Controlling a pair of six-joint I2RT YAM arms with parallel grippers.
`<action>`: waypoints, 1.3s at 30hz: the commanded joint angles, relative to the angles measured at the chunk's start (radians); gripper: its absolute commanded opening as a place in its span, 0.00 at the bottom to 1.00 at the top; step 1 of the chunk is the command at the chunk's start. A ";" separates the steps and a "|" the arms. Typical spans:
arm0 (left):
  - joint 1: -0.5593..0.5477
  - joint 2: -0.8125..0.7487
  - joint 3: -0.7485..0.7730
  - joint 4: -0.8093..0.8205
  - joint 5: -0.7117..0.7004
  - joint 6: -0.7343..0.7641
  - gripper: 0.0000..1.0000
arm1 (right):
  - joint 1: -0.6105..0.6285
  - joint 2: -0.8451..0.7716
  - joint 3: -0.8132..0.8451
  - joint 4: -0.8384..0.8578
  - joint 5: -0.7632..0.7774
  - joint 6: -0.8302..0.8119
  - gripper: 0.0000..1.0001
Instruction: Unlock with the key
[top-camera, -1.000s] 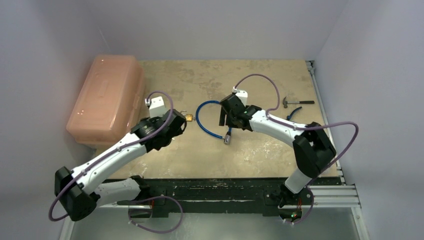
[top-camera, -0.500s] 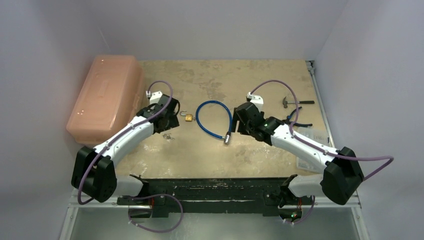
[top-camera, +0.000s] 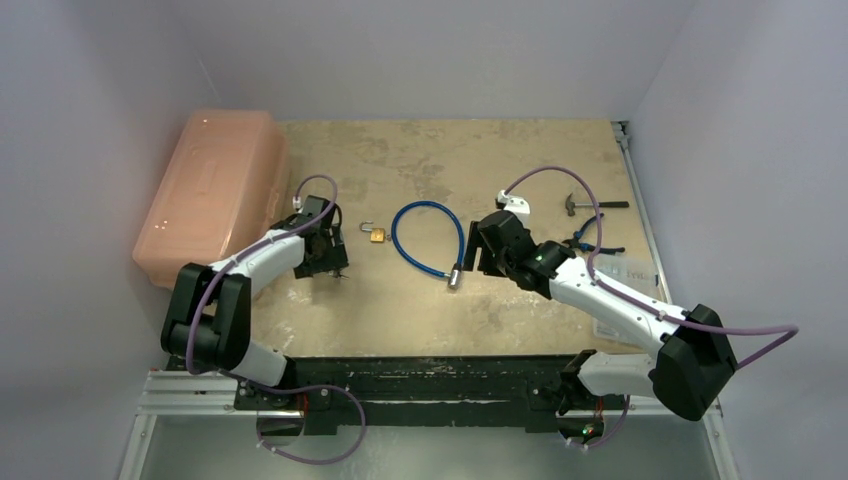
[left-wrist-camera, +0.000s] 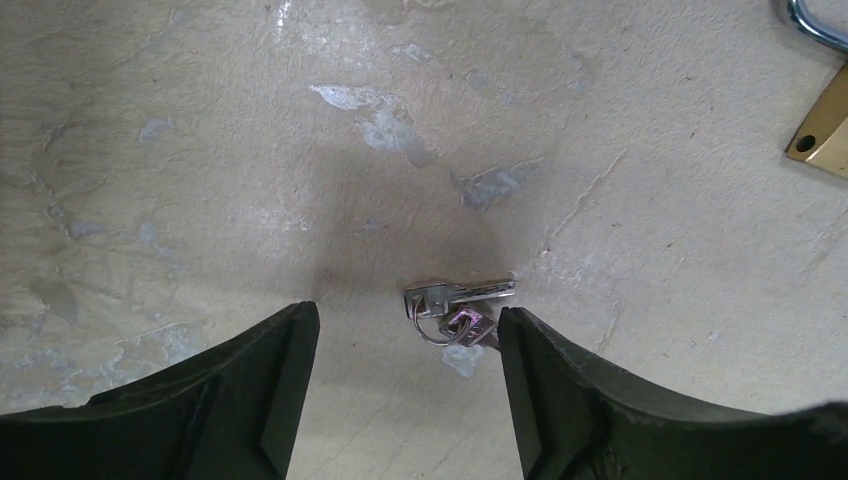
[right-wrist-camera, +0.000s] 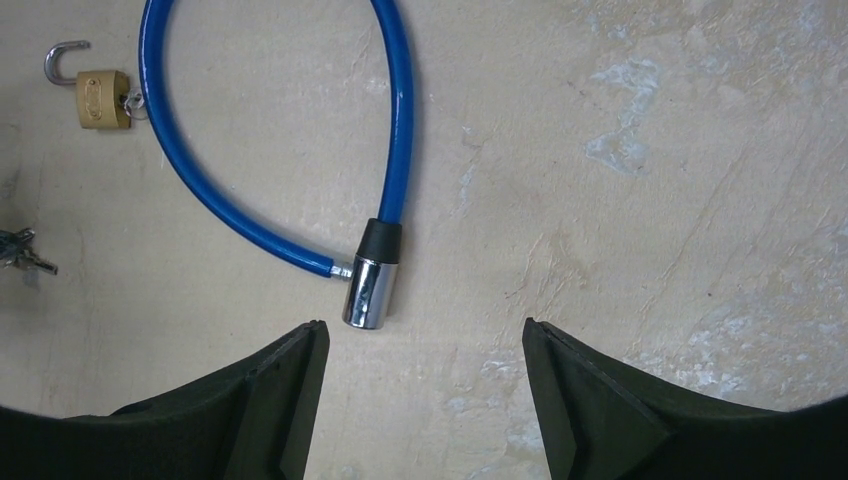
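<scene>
Scuffed beige worktop (left-wrist-camera: 620, 140) carries a small silver key bunch (left-wrist-camera: 458, 308) between the wide, empty jaws of the left tool (left-wrist-camera: 405, 322); it should lower and pinch squarely.

This looks like a robot lab: plain white walls (top-camera: 450, 60) box in a worn table (top-camera: 420, 310), with metal rails (top-camera: 670, 390) along its near edge.
</scene>
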 joint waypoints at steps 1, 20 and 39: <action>0.017 0.006 -0.011 0.077 0.032 0.010 0.70 | 0.004 -0.024 -0.006 0.021 -0.007 -0.016 0.79; 0.021 0.063 -0.098 0.156 0.128 -0.052 0.47 | 0.004 0.019 0.000 0.046 -0.037 -0.017 0.78; -0.263 -0.084 -0.229 0.253 0.153 -0.523 0.29 | 0.004 0.040 0.022 0.049 -0.026 -0.030 0.77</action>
